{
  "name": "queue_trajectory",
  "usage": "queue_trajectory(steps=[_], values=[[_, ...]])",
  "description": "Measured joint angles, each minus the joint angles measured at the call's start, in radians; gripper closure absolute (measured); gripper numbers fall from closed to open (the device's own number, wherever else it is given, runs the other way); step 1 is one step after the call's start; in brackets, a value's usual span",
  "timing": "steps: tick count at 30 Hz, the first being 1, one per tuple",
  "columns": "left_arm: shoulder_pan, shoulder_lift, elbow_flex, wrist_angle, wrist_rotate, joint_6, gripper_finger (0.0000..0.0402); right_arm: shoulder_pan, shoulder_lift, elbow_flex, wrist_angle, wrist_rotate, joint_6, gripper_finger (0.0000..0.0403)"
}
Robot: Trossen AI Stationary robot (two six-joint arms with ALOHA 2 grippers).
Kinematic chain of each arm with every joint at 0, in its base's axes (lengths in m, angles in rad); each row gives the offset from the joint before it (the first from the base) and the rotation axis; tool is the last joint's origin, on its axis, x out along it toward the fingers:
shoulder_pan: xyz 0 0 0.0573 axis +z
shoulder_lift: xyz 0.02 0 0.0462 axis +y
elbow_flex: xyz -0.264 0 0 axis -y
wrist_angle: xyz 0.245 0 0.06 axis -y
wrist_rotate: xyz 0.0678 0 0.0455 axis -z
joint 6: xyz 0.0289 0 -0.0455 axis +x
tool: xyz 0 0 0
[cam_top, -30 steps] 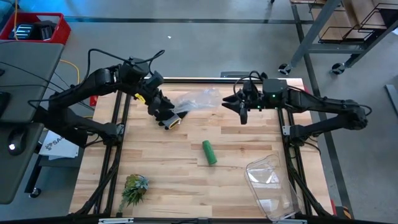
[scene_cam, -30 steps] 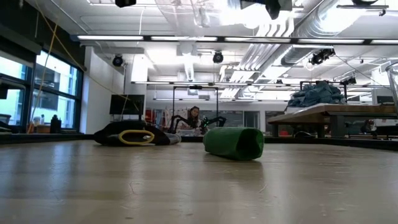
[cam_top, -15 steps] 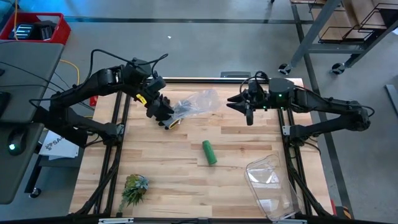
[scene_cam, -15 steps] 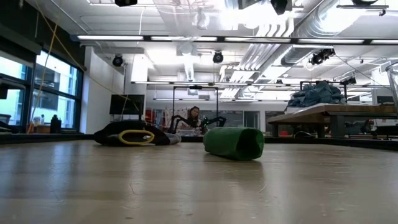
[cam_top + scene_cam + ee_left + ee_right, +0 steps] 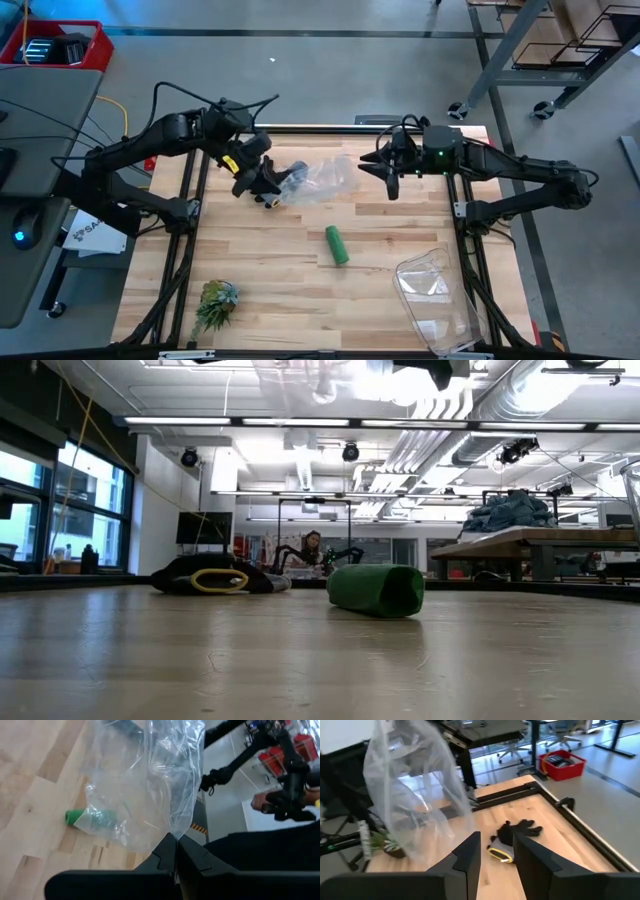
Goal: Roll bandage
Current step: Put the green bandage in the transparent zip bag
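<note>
Bandage [image 5: 337, 245] lies rolled mid-table — well apart from both hands.

Matt green cloth bandage [image 5: 337, 245]; pale planked wood table [image 5: 280, 270] — glossy, crinkled clear plastic bag [image 5: 322, 175]

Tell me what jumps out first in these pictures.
The crinkled clear plastic bag hanging above the table's far side from the left gripper, pinched shut on its edge, with the right gripper part open near its other end. Next, the rolled green bandage lying alone at mid-table, then the spiky plant tuft near the front left corner.
</note>
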Motion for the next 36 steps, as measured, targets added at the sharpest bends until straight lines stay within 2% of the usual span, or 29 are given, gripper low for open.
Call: queue_trajectory(steps=[3, 14, 19, 27, 30, 36], values=[[-0.010, 0.000, 0.000, 0.006, -0.001, 0.021, 0.0401, 0.006, 0.000, 0.000, 0.023, -0.044, 0.006, 0.0295], [-0.012, 0.004, 0.000, 0.119, -0.003, 0.032, 0.0401, 0.023, 0.006, 0.000, 0.037, -0.080, 0.009, 0.0295], [-0.016, 0.004, 0.000, 0.180, 0.027, 0.027, 0.0401, 0.023, 0.035, 0.000, 0.040, -0.086, 0.040, 0.0295], [-0.017, 0.003, 0.000, 0.218, 0.036, 0.022, 0.0401, 0.024, 0.063, 0.000, 0.061, -0.191, 0.104, 0.0295], [-0.017, 0.003, 0.000, 0.214, 0.036, 0.022, 0.0401, 0.024, 0.046, 0.000, 0.065, -0.183, 0.094, 0.0295], [-0.024, 0.003, 0.000, 0.214, 0.041, 0.038, 0.0401, 0.022, 0.033, 0.000, 0.005, -0.092, 0.081, 0.0295]])
